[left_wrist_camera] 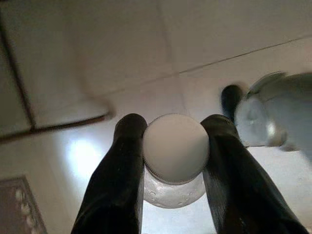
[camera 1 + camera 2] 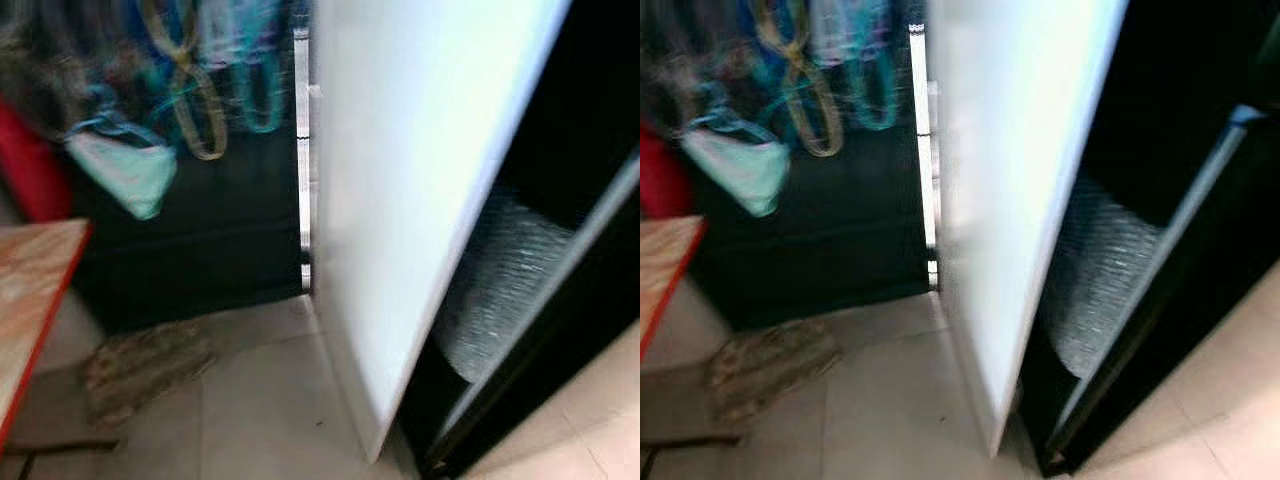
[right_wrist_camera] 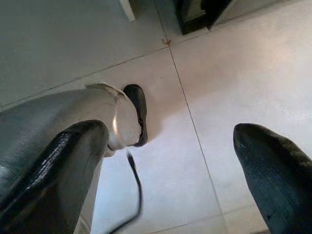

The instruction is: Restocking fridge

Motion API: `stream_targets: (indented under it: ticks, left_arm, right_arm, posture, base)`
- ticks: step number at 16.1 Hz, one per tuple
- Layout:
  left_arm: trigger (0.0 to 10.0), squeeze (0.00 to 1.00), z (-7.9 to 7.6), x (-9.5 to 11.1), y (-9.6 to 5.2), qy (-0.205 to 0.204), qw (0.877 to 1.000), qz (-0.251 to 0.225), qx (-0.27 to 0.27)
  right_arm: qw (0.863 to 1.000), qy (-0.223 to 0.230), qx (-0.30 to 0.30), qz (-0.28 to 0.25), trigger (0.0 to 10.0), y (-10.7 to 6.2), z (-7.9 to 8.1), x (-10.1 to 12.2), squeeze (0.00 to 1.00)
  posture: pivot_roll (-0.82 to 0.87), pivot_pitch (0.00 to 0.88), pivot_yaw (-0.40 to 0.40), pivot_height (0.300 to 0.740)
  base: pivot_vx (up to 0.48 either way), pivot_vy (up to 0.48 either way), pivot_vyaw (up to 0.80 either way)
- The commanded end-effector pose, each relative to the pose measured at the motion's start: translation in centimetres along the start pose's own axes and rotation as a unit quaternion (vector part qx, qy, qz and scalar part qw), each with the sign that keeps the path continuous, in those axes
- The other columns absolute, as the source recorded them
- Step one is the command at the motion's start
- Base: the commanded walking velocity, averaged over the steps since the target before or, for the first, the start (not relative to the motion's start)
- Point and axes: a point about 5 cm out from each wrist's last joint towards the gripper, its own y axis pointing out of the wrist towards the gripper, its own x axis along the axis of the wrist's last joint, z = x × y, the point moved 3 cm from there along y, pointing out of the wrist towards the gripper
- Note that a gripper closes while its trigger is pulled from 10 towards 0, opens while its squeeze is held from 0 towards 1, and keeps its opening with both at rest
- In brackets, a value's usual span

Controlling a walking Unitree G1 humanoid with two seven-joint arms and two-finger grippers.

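A white fridge door stands open ahead, edge toward me, with the dark fridge interior to its right and a clear bag or wrap low inside. In the left wrist view my left gripper is shut on a bottle with a white ribbed cap, held over the pale tiled floor. In the right wrist view my right gripper hangs open with nothing between its fingers, above the floor tiles beside the robot's silver leg.
Left of the door a dark cabinet front carries hanging bags and straps. A wooden table edge juts in at the left, and a brown mat lies on the floor tiles. The head views are blurred.
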Motion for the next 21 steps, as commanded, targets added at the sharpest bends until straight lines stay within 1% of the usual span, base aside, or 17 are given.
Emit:
stream_targets:
  ticks: [1, 2, 4, 7, 9, 12, 14, 17, 19, 21]
  left_arm:
    - [10.0, 0.00, -0.6, -0.3, 0.0, 0.006, 1.000, 0.002, -0.003]
    - [10.0, 0.00, -1.0, 0.1, 0.1, 0.005, 1.000, 0.000, -0.005]
    - [10.0, 0.00, -1.2, 0.6, 0.2, 0.005, 1.000, -0.004, -0.005]
    - [10.0, 0.00, -1.1, 1.7, 0.4, 0.007, 1.000, -0.009, -0.004]
    - [10.0, 0.00, -1.0, 2.0, 0.5, 0.002, 1.000, -0.010, -0.002]
    - [10.0, 0.00, 0.0, 2.7, 0.6, 0.006, 1.000, -0.013, 0.004]
    - [10.0, 0.00, 1.2, 3.0, 0.5, 0.011, 1.000, -0.014, 0.010]
    - [10.0, 0.00, 1.8, 2.6, 0.4, 0.015, 1.000, -0.013, 0.012]
    - [10.0, 0.00, 1.7, 2.1, 0.3, 0.018, 1.000, -0.010, 0.011]
    - [10.0, 0.00, 0.8, 2.2, 0.4, 0.017, 1.000, -0.011, 0.005]
  right_arm:
    - [1.000, 0.003, 0.000, -0.001, 10.0, 0.0, 0.1, 0.1, 0.00]
    - [1.000, 0.003, 0.000, 0.000, 10.0, 0.0, 0.1, 0.1, 0.00]
    - [1.000, 0.004, 0.000, -0.001, 10.0, 0.0, 0.1, 0.1, 0.00]
    - [1.000, 0.007, 0.000, -0.002, 10.0, 0.1, 0.3, 0.1, 0.00]
    - [1.000, 0.008, 0.001, -0.001, 10.0, 0.1, 0.4, -0.1, 0.00]
    - [1.000, 0.010, 0.002, 0.000, 10.0, 0.1, 0.6, -0.2, 0.00]
    - [1.000, 0.010, 0.005, 0.000, 10.0, 0.1, 0.8, -0.3, 0.00]
    - [1.000, 0.013, 0.005, 0.000, 10.0, 0.1, 1.0, -0.4, 0.00]
    - [1.000, 0.015, 0.005, 0.000, 10.0, 0.1, 1.1, -0.5, 0.00]
    - [1.000, 0.014, 0.002, 0.000, 10.0, 0.1, 0.9, -0.4, 0.00]
  posture:
    - [0.05, 0.000, -0.004, 0.740]
    - [0.05, 0.000, -0.004, 0.740]
    - [0.04, 0.000, -0.003, 0.740]
    - [0.04, 0.000, 0.007, 0.740]
    - [0.04, 0.000, 0.014, 0.740]
    - [0.03, 0.000, 0.024, 0.740]
    - [0.03, 0.000, 0.030, 0.740]
    - [0.03, 0.000, 0.036, 0.740]
    - [0.02, 0.000, 0.038, 0.740]
    - [0.03, 0.000, 0.022, 0.740]
  base:
    - [0.000, 0.000, -0.80]
    - [0.000, 0.000, -0.80]
    - [0.000, 0.000, -0.80]
    - [0.000, 0.000, -0.80]
    - [0.000, 0.000, -0.80]
    - [0.000, 0.000, -0.80]
    - [0.000, 0.000, -0.80]
    - [0.000, 0.000, -0.80]
    - [0.000, 0.000, -0.80]
    - [0.000, 0.000, -0.80]
